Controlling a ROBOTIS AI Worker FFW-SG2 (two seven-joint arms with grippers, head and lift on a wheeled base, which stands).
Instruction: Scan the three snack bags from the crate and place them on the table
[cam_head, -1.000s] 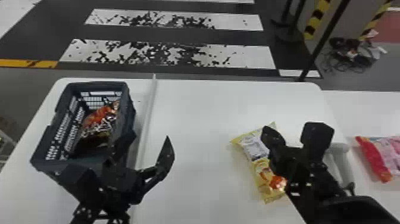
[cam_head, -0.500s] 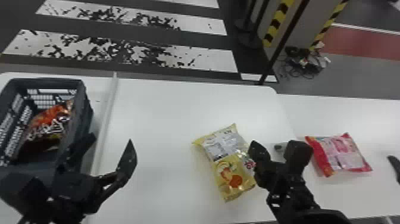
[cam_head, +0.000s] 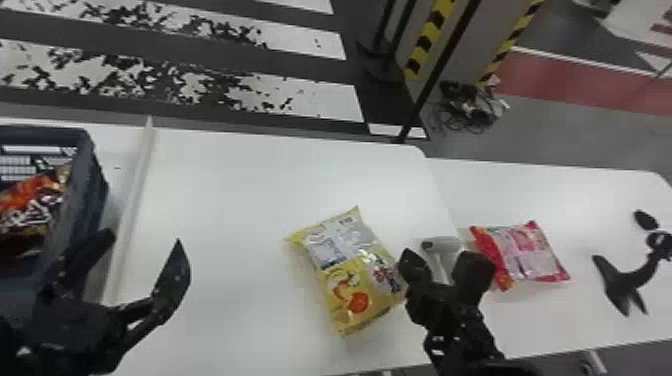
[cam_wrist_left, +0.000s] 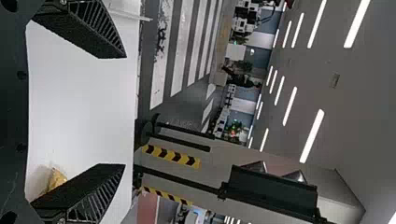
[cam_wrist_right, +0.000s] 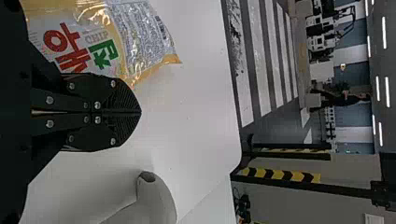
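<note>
The left gripper (cam_head: 143, 242), made of black plates with ribbed inner faces, stands wide open with nothing between its fingers. The right gripper (cam_head: 413, 256) is fully closed, ribbed tips together, gripping nothing. Just left of the right gripper lies a yellow and silver pillow-shaped snack bag (cam_head: 350, 280) of glossy, creased film, flat on the table. Just to the right of that gripper's tips is an off-white, smooth, rounded device (cam_head: 441, 244). Adjacent to the left gripper, on its left, is a dark blue-grey slotted plastic crate (cam_head: 85, 200) containing an orange, black and silver glossy bag (cam_head: 30, 200). A straight white raised strip (cam_head: 134, 195) runs between crate and open surface. Farther right of the right gripper, a red and pink crinkled snack bag (cam_head: 525, 255) rests on the white surface; beyond it is a black curved object (cam_head: 625, 285). The table (cam_head: 240, 200) is smooth, matte white, with a rounded corner. Beyond both grippers: dark floor (cam_head: 280, 62) with worn white stripes, yellow-and-black taped edges (cam_head: 432, 35), tangled cables (cam_head: 465, 107), and linear ceiling lights (cam_wrist_left: 312, 135).
</note>
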